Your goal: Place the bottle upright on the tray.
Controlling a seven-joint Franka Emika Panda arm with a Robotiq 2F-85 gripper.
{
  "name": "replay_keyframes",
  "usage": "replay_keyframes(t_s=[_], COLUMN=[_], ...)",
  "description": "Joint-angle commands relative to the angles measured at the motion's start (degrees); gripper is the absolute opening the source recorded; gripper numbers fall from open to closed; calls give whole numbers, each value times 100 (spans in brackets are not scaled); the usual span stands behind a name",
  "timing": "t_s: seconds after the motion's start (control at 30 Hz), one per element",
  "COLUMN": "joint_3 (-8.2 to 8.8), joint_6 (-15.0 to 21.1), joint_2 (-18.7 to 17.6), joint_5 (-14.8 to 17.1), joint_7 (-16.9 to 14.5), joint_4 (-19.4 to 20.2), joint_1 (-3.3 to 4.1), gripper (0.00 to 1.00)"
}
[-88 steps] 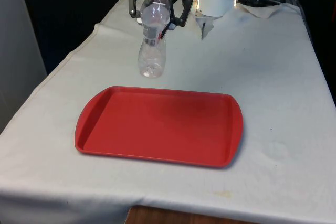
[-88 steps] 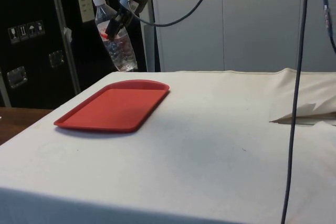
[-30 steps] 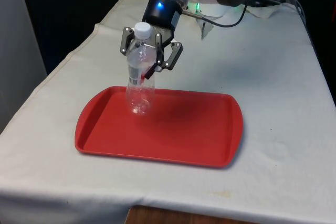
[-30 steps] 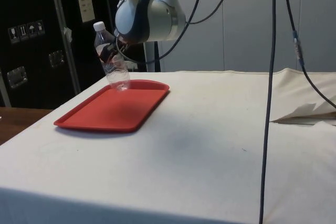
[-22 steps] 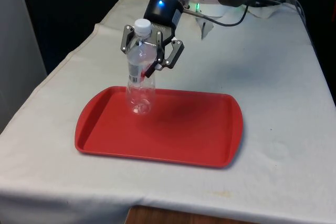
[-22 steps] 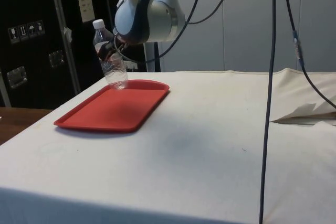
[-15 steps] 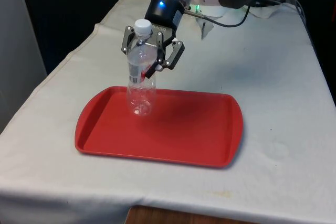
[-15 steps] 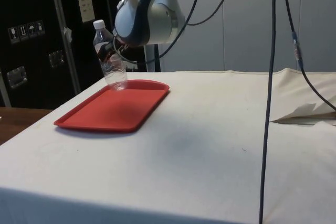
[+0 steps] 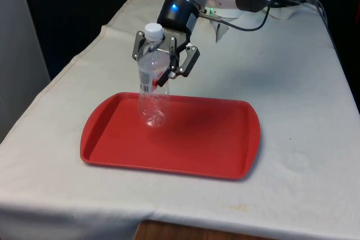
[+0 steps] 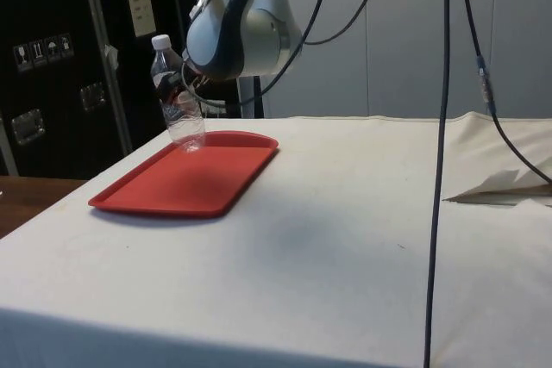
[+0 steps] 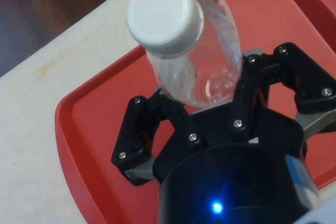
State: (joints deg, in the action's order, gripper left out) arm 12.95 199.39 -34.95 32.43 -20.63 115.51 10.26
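Over the tray's far half: gripper (image 9: 166,63) holds the bottle (image 9: 153,91) roughly upright, leaning slightly; its base looks at or just above the red surface, and I cannot tell whether it touches
Fingers: pinched on the bottle's upper body below the white cap (image 11: 165,18), one finger (image 11: 137,132) on each side in the wrist view; the grip sits high on the clear plastic
Bottle: clear, apparently empty, with a red label band near the grip; in the side view it (image 10: 178,101) stands over the tray's far end
Tray: red, rimmed, lying flat on the white-clothed worktop (image 9: 292,82); its rim (image 9: 169,170) is bare, with nothing else on it
Step in hand: setting the bottle down, by my judgement nearly finished
Doing it well: bring the bottle square to the tray before release, since any lean could tip a light, empty bottle; lower until the base sits fully flat; spread the fingers slowly and evenly so neither side drags it; lift straight up, clear of the cap, before moving sideways
Count: one bottle; one cap; one tray; one gripper with two fingers
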Motion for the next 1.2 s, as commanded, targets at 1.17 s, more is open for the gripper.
replay_keyframes(t_s=[1.17], joint_3=[-315], joint_6=[97], joint_2=[-155], joint_5=[-109], joint_7=[1175], joint_4=[-57], joint_1=[-149], gripper=[35])
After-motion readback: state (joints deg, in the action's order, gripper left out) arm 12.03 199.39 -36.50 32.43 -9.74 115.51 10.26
